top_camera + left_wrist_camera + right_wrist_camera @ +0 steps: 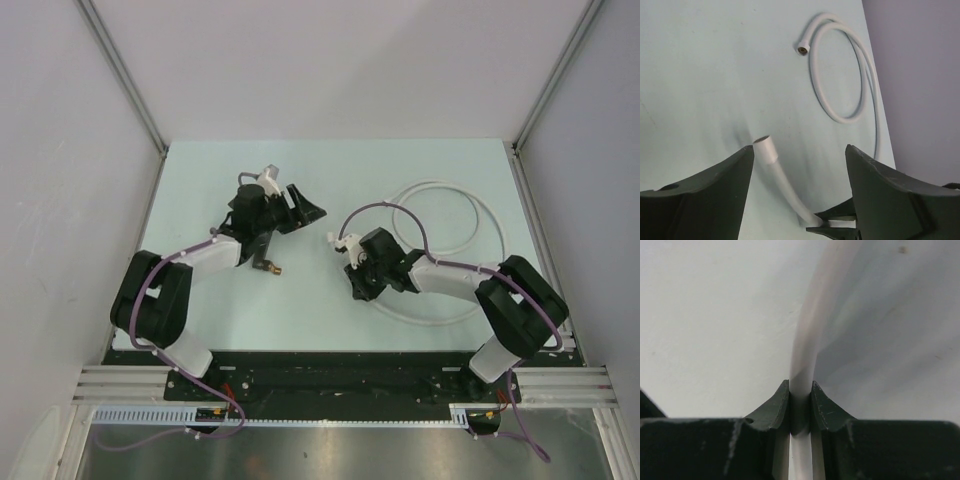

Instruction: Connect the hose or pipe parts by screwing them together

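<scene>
The right claw pinches the white hose, which loops by the right edge of the worktop. The left claw gapes open, empty. The tap lies loose nearer the left edge; pushed, it could slide away.

White hose lies looped at right; the small dark, brass-ended tap fitting lies left of centre
</scene>
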